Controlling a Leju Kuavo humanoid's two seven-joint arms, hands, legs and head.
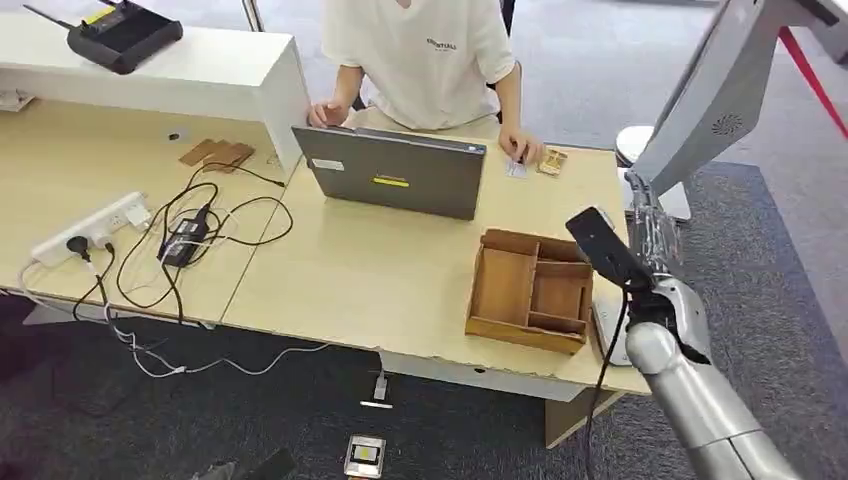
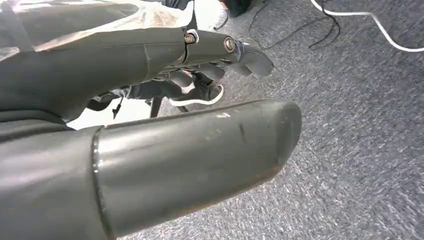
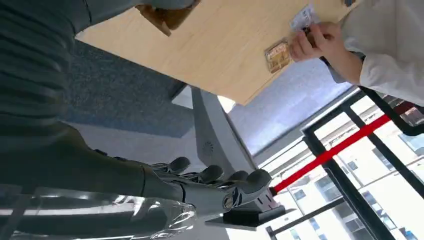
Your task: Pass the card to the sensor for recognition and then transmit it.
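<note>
Lying on the pale wooden desk (image 1: 400,270) under a seated person's hand (image 1: 522,148) is one white card (image 1: 515,168), just beside one small brown patterned card (image 1: 552,160). One right hand (image 3: 220,187) hangs off the desk's edge near one compartmented wooden tray (image 1: 530,290), fingers apart and holding nothing, while one left hand (image 2: 200,100) hangs over grey carpet with its fingers apart and nothing in them.

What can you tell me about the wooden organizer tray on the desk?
The wooden tray looks like brown, varnished wood, rectangular, with low walls and dividers forming one large compartment and several smaller ones, all seemingly empty. It lies flat near the desk's front right edge, in front of the laptop. The right hand is beside it, apparently not touching.
</note>
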